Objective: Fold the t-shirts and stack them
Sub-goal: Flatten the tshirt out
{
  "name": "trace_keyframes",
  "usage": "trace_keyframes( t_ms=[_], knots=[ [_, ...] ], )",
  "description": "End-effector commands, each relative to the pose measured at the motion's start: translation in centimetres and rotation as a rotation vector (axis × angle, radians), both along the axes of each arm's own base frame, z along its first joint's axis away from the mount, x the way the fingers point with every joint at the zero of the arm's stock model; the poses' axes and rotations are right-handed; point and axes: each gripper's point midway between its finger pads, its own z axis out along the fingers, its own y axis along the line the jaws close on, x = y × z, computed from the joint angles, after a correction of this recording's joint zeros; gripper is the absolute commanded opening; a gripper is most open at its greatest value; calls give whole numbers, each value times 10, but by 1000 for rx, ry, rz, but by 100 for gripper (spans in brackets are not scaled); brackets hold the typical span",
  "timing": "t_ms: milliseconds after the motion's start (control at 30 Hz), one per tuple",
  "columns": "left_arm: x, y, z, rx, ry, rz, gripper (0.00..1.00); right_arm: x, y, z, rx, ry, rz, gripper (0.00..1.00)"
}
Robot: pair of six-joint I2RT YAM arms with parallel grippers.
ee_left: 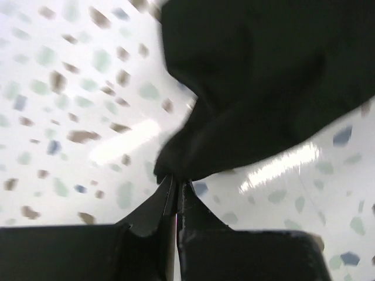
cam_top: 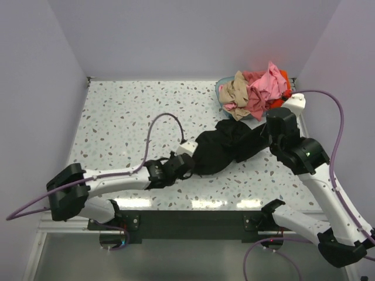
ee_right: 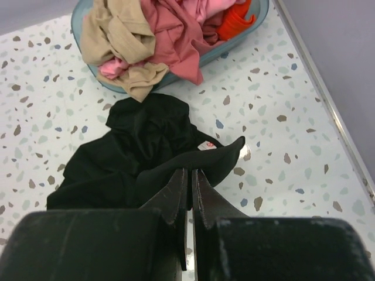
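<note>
table (cam_top: 129,111): white, speckled | basket (ee_right: 259,13): teal, round, at its far-right corner | walls (cam_top: 176,35): plain lilac

This looks like a robotics lab test cell. Plain pale lilac wall panels (cam_top: 176,35) box in a white speckled desk (cam_top: 129,111). A white-and-black robot arm on the left (cam_top: 117,178) and its twin on the right (cam_top: 319,187) stand bolted to a metal rail (cam_top: 47,224), trailing purple cables (cam_top: 341,126).

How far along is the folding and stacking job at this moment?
Done: nothing folded or stacked is visible. In hand: the black t-shirt lies crumpled on the table, and the left gripper and the right gripper are each shut on an edge of it. Left: spread and fold it, then do the other t-shirts heaped in the teal basket.
</note>
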Motion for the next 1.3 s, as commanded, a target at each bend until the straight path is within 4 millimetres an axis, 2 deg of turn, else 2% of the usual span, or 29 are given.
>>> trace_keyframes(
  t_ms=[0, 33, 67, 100, 133, 167, 200, 233, 300, 333, 367, 400, 433, 467, 500, 533, 567, 600, 633, 667, 767, 833, 1000, 1033, 1100, 1133, 1200, 1233, 1267],
  knots=[
    [53, 29, 97, -77, -197, 176, 0, 9, 1, 52, 18, -115, 11, 0],
    [59, 41, 123, -113, -237, 199, 0, 10, 1, 59, 17, -126, 13, 0],
    [74, 53, 150, -154, -281, 254, 0, 11, 1, 66, 7, -136, 20, 0],
    [79, 61, 170, -182, -320, 276, 0, 12, 2, 81, 14, -163, 24, 0],
    [86, 71, 210, -238, -385, 292, 0, 13, 2, 89, 8, -174, 34, 0],
    [87, 74, 229, -261, -415, 290, 0, 13, 3, 98, 10, -188, 41, 0],
    [88, 76, 248, -277, -445, 287, 0, 13, 3, 114, 22, -221, 48, 0],
    [89, 81, 282, -298, -496, 284, 0, 12, 3, 123, 15, -237, 65, 0],
    [88, 92, 312, -289, -539, 308, 0, 7, 2, 149, 30, -296, 77, 0],
    [86, 101, 348, -324, -590, 323, 0, 4, 0, 159, 25, -317, 86, 0],
    [84, 109, 365, -331, -618, 346, 0, -3, -4, 177, 41, -362, 86, 0],
    [80, 116, 380, -334, -644, 350, 0, -7, -5, 186, 45, -383, 96, 0],
    [73, 127, 412, -395, -690, 362, 0, -14, -8, 197, 51, -413, 112, 0],
    [68, 133, 427, -421, -715, 362, 0, -24, -12, 214, 69, -458, 119, 0],
    [63, 137, 441, -450, -735, 351, 0, -30, -14, 223, 78, -481, 128, 0],
    [53, 147, 464, -492, -770, 342, 0, -36, -15, 231, 82, -503, 142, 0],
    [48, 148, 474, -517, -782, 316, 0, -48, -17, 248, 106, -550, 167, 0],
    [44, 149, 480, -522, -784, 298, 0, -54, -17, 252, 107, -554, 186, 0],
    [37, 157, 495, -552, -804, 292, 0, -59, -18, 257, 111, -566, 199, 0],
    [33, 158, 499, -559, -807, 279, 0, -68, -18, 268, 126, -592, 220, 0],
    [26, 167, 507, -566, -815, 276, 0, -74, -19, 272, 130, -598, 240, 0],
    [28, 169, 504, -544, -825, 292, 0, -68, -17, 271, 117, -597, 234, 0],
    [49, 163, 491, -446, -812, 371, 0, -30, -2, 259, 82, -540, 208, 0],
    [57, 158, 487, -395, -812, 373, 0, -13, 8, 253, 65, -509, 214, 0],
    [65, 157, 487, -351, -825, 402, 0, -1, 15, 258, 67, -517, 215, 0],
    [72, 155, 485, -312, -828, 402, 0, 15, 24, 252, 53, -492, 221, 0],
    [81, 152, 486, -290, -838, 395, 0, 28, 33, 259, 58, -510, 228, 0],
    [91, 157, 486, -267, -842, 414, 0, 41, 41, 254, 45, -490, 235, 0],
    [98, 153, 487, -269, -844, 383, 0, 45, 45, 260, 51, -503, 242, 0]
  ],
)
